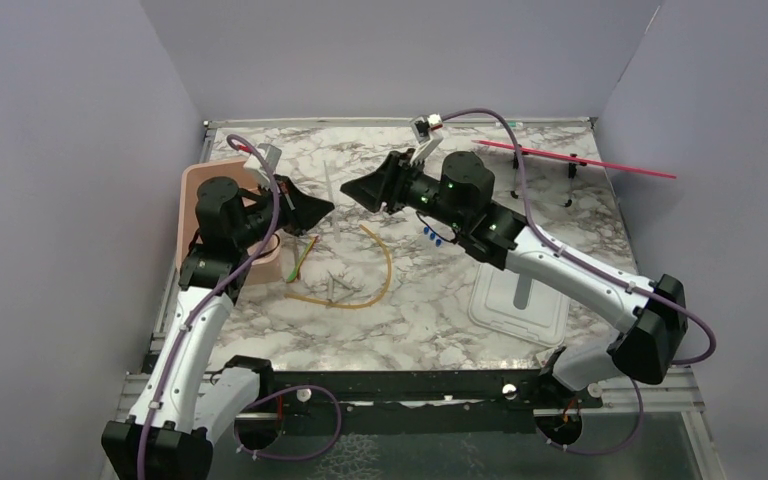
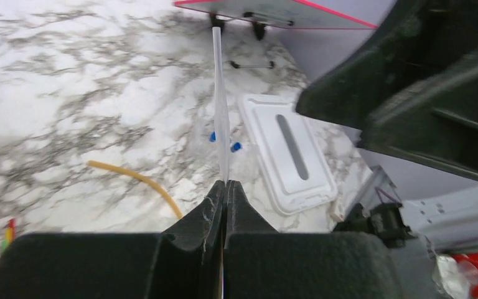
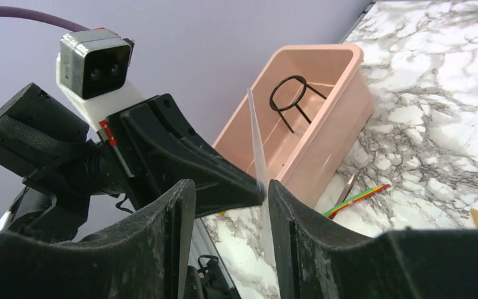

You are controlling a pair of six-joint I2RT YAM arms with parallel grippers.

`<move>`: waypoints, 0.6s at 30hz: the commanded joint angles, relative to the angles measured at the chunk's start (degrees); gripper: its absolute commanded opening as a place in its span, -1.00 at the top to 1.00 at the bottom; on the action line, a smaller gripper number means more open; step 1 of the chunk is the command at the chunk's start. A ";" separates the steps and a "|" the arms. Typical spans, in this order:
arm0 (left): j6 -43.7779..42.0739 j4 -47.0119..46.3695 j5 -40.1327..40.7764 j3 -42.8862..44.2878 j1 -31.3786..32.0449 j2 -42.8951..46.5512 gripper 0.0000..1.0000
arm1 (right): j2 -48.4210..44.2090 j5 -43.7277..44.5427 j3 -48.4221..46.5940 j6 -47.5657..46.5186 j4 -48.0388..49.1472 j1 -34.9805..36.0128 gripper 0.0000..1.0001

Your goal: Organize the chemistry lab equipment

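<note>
My left gripper (image 1: 322, 208) is shut on a thin clear rod (image 2: 220, 93) that sticks out from its tips (image 2: 225, 184). My right gripper (image 1: 352, 188) faces it, open, with the rod (image 3: 256, 143) between its fingers, close to the right finger (image 3: 286, 205); contact cannot be told. The black wire ring (image 3: 289, 93) lies in the pink tub (image 3: 342, 118). On the table lie the amber tubing (image 1: 385, 265), metal tongs (image 1: 338, 288) and blue-capped tubes (image 1: 438, 236).
The pink tub (image 1: 188, 215) stands at the left edge under the left arm. The white lid (image 1: 518, 300) lies at the front right. A pink-topped rack (image 1: 580, 158) stands at the back right. Coloured strips (image 1: 300, 258) lie beside the tub.
</note>
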State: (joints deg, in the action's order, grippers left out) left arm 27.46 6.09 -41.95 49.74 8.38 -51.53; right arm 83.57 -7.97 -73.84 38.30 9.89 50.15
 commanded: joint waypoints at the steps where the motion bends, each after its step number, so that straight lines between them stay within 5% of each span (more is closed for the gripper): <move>1: -6.40 11.69 17.27 6.18 0.09 -0.38 1.00 | -4.21 5.75 1.31 -1.25 -2.81 -0.08 -0.03; 8: -10.39 29.46 44.13 16.86 -0.53 -7.87 1.00 | -7.90 9.32 4.88 -2.24 -5.80 -0.07 -0.03; 18: -15.92 35.71 53.24 21.15 -5.89 -19.28 1.00 | -10.01 11.21 8.05 -2.34 -7.08 -0.14 -0.03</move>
State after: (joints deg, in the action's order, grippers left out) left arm 15.14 37.28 5.13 70.72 5.15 -67.42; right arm 75.33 1.15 -66.37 37.10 3.70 50.13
